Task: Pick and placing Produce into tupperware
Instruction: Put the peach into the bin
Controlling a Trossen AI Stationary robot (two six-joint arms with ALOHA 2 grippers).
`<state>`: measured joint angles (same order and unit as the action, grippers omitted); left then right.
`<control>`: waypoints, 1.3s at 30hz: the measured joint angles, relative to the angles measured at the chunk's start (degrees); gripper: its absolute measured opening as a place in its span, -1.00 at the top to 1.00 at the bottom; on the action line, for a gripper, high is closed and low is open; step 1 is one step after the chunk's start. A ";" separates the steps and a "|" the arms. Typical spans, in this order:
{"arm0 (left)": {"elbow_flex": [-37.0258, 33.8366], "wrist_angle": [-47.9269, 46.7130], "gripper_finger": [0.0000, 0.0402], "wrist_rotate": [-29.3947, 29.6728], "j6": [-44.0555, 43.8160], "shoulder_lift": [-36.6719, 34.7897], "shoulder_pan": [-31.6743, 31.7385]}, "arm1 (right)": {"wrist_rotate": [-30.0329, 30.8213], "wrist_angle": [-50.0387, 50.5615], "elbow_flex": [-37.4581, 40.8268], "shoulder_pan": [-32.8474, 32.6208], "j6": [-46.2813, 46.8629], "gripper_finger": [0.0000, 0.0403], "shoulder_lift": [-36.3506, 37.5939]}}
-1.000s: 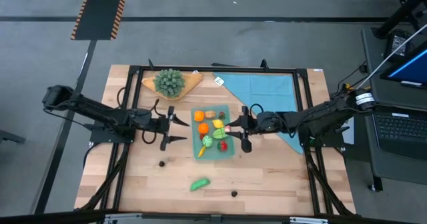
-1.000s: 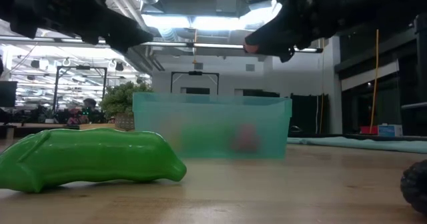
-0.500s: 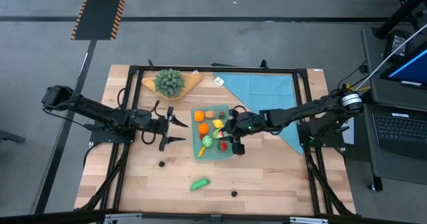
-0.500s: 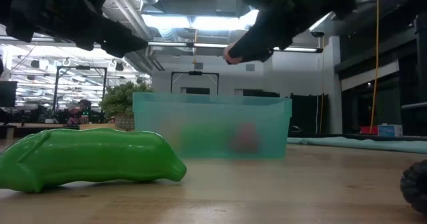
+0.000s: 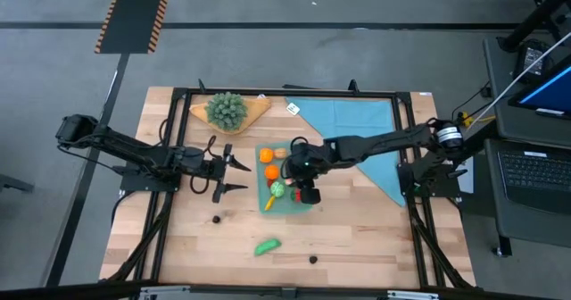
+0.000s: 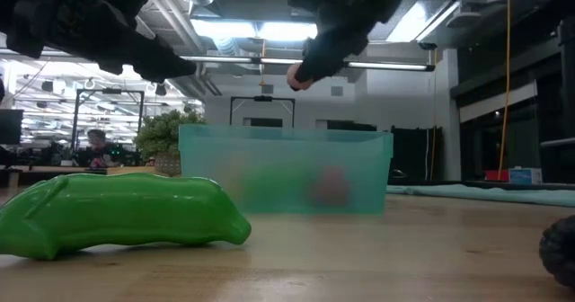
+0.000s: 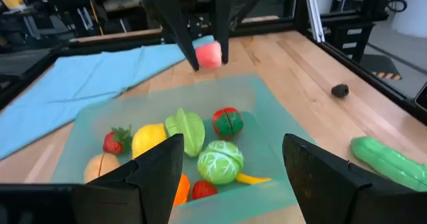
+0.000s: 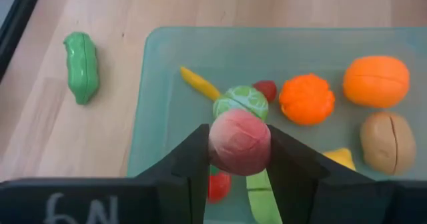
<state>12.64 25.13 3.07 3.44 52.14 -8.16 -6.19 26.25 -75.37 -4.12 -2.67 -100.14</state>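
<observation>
Right gripper (image 8: pixel 239 159) above the tupperware (image 5: pixel 285 202), clamped on a pink peach (image 8: pixel 239 141). Left gripper (image 5: pixel 234 174) spread wide, beside the tupperware.

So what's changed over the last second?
The right gripper, shut on the pink peach, has travelled from the tupperware's cloth-side edge to above its middle. The left gripper has sunk slightly; the green pea pod and the produce in the container haven't moved.
</observation>
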 joint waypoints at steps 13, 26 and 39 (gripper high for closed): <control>0.00 -0.27 -0.23 0.04 -0.26 0.00 -0.26 | 0.02 3.10 -2.85 -0.73 -0.54 0.36 -2.31; 0.00 -0.72 -0.23 0.04 -0.42 0.02 -0.55 | -0.12 -2.85 -2.80 -4.23 -0.06 0.36 -11.60; 0.00 -1.18 -0.23 0.04 -0.50 0.02 -0.55 | -1.50 -4.19 -2.78 -4.66 0.67 0.32 -13.78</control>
<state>12.64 23.95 3.11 2.94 52.16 -8.71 -7.68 22.05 -78.15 -8.78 -2.00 -113.92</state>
